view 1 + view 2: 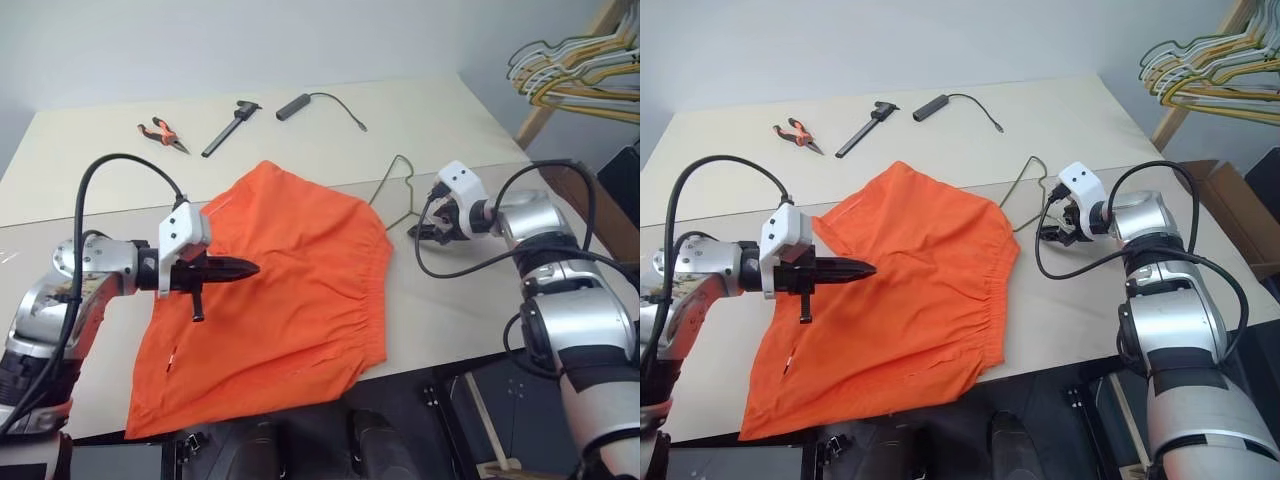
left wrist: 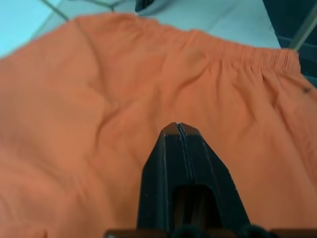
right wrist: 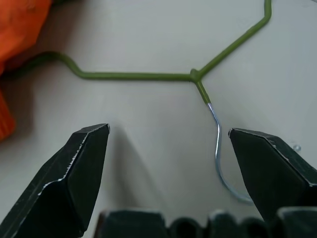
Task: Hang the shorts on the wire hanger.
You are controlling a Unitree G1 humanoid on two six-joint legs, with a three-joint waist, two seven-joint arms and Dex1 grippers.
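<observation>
Right wrist view: right end effector (image 3: 168, 144) spread above the hanger (image 3: 148, 76), its hook at 4 o'clock of the orange shorts (image 1: 280, 300). Pinch the neck squarely. Left end effector (image 1: 235, 268) pressed together, empty.

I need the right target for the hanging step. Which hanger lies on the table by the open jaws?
The olive-green wire hanger, lying flat beside the shorts; the yellow and pale hangers hang bunched on a wooden frame, off the table.
</observation>
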